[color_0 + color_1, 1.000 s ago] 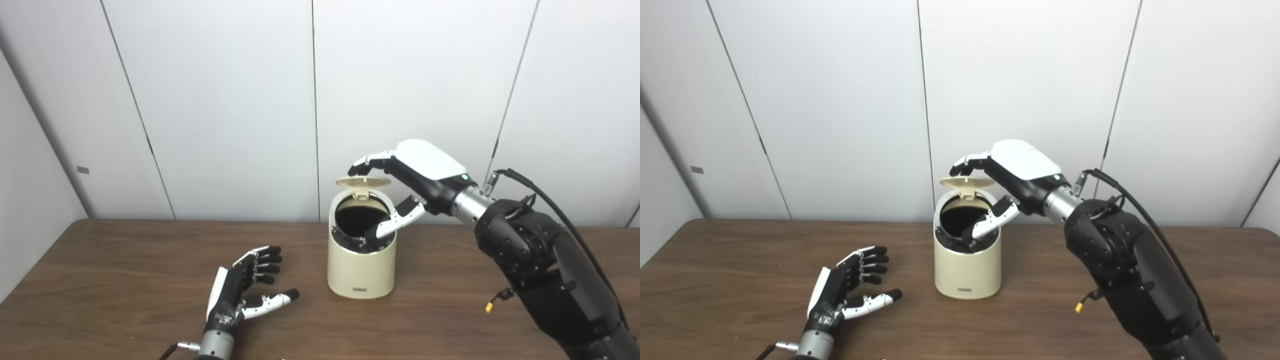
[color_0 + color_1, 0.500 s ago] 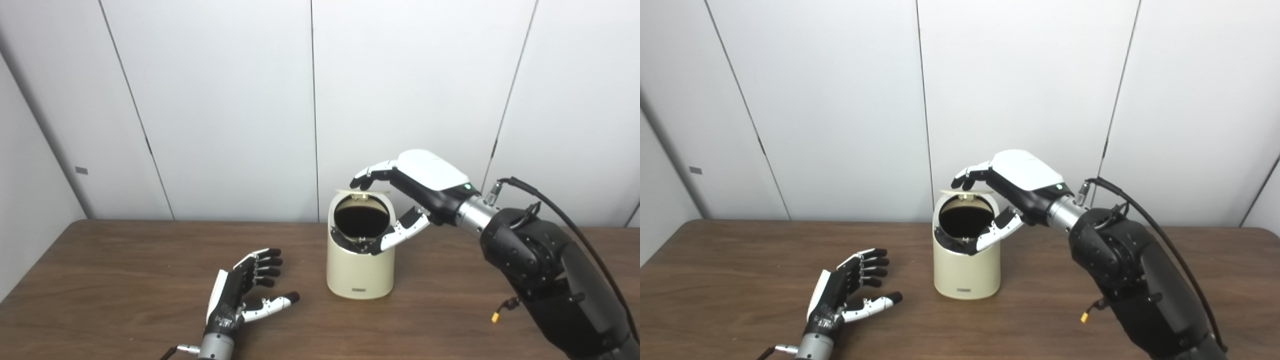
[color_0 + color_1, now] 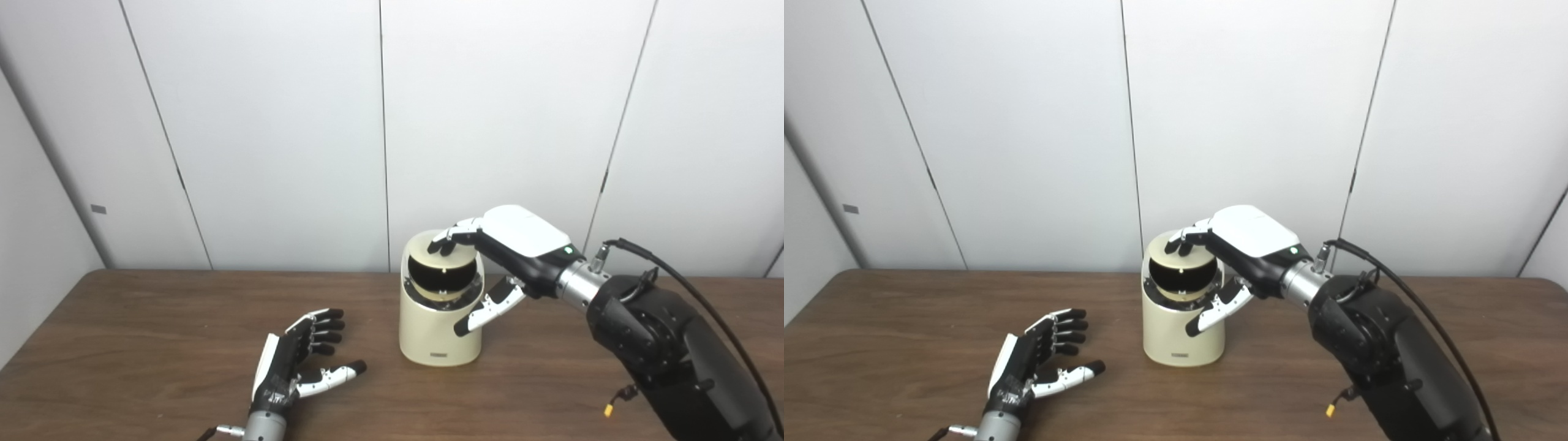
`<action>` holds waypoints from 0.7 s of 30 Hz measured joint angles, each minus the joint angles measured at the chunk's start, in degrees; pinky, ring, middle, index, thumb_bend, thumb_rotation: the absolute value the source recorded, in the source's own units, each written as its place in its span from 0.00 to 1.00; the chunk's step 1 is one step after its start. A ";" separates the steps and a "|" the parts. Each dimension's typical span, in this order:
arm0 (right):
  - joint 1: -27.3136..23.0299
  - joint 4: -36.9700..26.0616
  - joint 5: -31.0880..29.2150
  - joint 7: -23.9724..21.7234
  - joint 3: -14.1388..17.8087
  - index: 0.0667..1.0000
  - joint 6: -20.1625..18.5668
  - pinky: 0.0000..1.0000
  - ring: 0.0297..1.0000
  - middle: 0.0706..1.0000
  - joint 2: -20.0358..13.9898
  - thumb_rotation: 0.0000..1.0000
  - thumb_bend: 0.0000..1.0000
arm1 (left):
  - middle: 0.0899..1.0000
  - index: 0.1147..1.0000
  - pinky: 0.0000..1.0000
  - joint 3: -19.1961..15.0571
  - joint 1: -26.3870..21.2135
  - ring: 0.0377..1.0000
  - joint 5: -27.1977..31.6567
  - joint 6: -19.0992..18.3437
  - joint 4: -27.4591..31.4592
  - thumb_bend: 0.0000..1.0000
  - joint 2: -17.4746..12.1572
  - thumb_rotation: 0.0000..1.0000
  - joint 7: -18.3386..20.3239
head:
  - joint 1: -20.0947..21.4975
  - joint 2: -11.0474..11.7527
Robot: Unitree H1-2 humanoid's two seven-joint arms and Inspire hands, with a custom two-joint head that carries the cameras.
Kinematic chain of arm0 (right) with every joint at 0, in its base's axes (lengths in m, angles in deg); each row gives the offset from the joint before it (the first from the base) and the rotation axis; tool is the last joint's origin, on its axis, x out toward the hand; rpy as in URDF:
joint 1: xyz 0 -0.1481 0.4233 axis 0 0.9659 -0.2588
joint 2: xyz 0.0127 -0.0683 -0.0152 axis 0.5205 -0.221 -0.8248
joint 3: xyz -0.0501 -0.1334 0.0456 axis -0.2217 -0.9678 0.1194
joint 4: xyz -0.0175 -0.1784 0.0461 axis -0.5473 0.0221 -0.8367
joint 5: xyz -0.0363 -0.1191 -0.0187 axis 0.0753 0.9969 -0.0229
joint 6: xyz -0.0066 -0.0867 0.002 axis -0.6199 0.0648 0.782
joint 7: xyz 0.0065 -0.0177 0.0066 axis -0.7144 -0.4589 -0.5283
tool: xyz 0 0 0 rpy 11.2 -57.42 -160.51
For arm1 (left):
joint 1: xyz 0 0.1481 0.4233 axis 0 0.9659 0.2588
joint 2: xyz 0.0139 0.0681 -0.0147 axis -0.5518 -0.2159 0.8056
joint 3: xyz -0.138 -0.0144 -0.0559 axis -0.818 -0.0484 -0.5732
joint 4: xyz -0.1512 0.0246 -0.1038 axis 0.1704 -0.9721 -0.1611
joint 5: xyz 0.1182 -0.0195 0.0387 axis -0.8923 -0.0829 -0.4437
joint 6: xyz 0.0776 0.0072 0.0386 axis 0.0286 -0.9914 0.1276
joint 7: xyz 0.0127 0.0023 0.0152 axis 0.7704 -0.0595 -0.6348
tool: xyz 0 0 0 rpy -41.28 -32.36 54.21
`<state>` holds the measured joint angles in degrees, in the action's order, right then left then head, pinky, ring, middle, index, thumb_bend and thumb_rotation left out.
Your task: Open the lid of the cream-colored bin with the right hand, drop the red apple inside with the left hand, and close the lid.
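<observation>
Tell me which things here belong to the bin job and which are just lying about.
Job:
bin, cream, on the table
lid, partway down, right robot hand pressing on it
left robot hand, open, empty, held above the table
No apple in view.

Lying about:
table only; nothing loose on it
</observation>
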<state>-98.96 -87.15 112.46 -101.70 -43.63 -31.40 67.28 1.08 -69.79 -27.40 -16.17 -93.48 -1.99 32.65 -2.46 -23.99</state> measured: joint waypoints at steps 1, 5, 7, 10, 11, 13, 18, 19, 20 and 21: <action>0.36 0.00 0.01 -0.01 -0.14 0.76 -0.01 0.78 0.87 0.74 0.03 0.42 0.80 | 0.69 0.72 0.62 0.00 0.02 0.67 -0.01 -0.05 0.05 0.77 0.01 0.05 -0.01 | 0.00 0.00; 1.85 0.00 0.01 -0.44 -0.66 0.77 -0.11 0.81 0.88 0.75 0.14 0.44 0.79 | 0.69 0.72 0.63 -0.05 0.31 0.67 0.00 -0.26 0.43 0.78 0.11 0.05 0.00 | 0.00 -0.18; 2.05 0.00 0.02 -0.71 -0.75 0.76 -0.12 0.81 0.88 0.75 0.19 0.44 0.78 | 0.69 0.72 0.62 -0.07 0.36 0.67 0.00 -0.30 0.48 0.78 0.14 0.06 0.00 | -0.17 -0.52; 2.04 -0.01 0.03 -0.69 -0.74 0.76 0.01 0.79 0.87 0.74 0.23 0.41 0.80 | 0.69 0.71 0.62 -0.08 0.37 0.67 -0.01 -0.44 0.54 0.78 0.17 0.05 -0.01 | -0.18 -0.53; 2.05 0.00 0.05 -0.68 -0.74 0.76 0.05 0.79 0.87 0.74 0.27 0.41 0.80 | 0.69 0.71 0.62 -0.08 0.37 0.67 0.00 -0.51 0.56 0.78 0.20 0.05 -0.01 | -0.18 -0.53; 2.07 0.00 0.21 -0.68 -0.75 0.76 0.05 0.79 0.87 0.75 0.28 0.40 0.80 | 0.68 0.71 0.62 -0.08 0.38 0.66 -0.01 -0.60 0.59 0.78 0.27 0.04 -0.05 | -0.18 -0.79; 2.59 -0.04 0.67 -0.69 -0.79 0.76 0.03 0.80 0.86 0.74 0.30 0.40 0.80 | 0.68 0.71 0.62 -0.04 0.53 0.66 -0.01 -0.88 0.85 0.78 0.41 0.05 -0.06 | -0.26 -1.14; 2.66 -0.08 0.80 -0.67 -0.79 0.76 0.04 0.80 0.86 0.74 0.31 0.41 0.80 | 0.68 0.71 0.62 -0.04 0.60 0.66 -0.01 -0.98 0.95 0.78 0.41 0.04 -0.08 | -0.26 -1.14; 2.67 -0.12 0.90 -0.67 -0.79 0.76 0.05 0.80 0.86 0.74 0.31 0.41 0.80 | 0.68 0.71 0.62 -0.04 0.67 0.66 -0.01 -1.11 1.08 0.78 0.44 0.04 -0.11 | -0.26 -1.14; 2.68 -0.19 0.98 -0.67 -0.80 0.76 0.06 0.80 0.86 0.74 0.31 0.41 0.80 | 0.68 0.71 0.62 -0.04 0.72 0.66 -0.01 -1.27 1.21 0.78 0.46 0.04 -0.15 | -0.26 -1.32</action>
<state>-96.27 -87.34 113.45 -102.37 -44.43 -31.34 67.58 1.04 -69.08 -27.41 -17.44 -92.27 -1.53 32.50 -2.72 -25.31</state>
